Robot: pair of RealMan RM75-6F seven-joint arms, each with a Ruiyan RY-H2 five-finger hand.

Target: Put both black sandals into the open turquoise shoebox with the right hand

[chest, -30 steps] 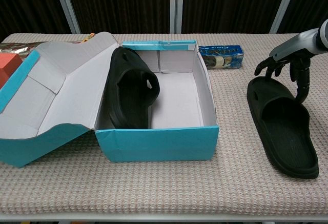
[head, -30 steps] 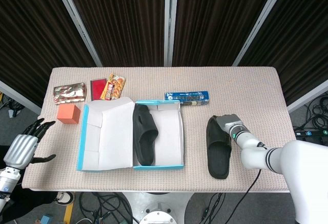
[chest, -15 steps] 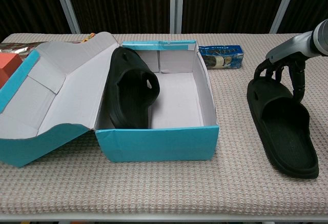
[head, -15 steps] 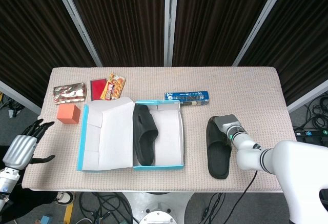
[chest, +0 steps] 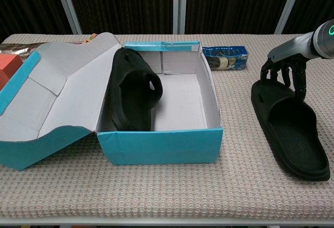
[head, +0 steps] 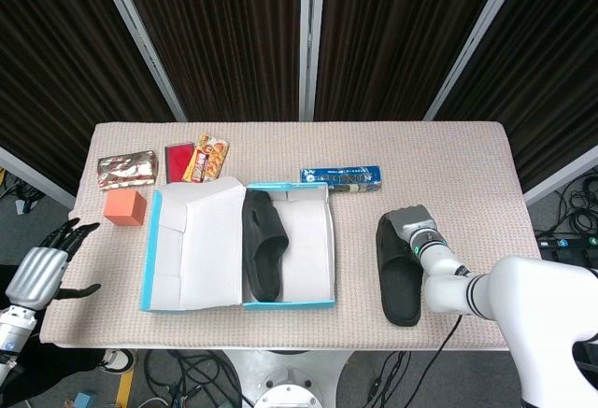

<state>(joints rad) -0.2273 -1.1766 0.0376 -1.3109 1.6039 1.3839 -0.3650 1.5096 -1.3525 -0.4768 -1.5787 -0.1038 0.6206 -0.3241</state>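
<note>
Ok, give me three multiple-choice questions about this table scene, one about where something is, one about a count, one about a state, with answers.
1. Where does the black rubber sandal outside the box lie?
A. On the table, right of the open turquoise cardboard shoebox
B. On the box lid
C. Beside the small orange box

2. How many black sandals are inside the shoebox?
A. None
B. One
C. Two

3. What is the right hand doing?
A. Holding a sandal over the box
B. Resting far from both sandals
C. Curling its fingers over the strap end of the outside sandal

Answers: 1 A, it lies on the cloth beside the box's right wall. 2 B, one leans at the left wall. 3 C, the fingertips reach down at the strap.
</note>
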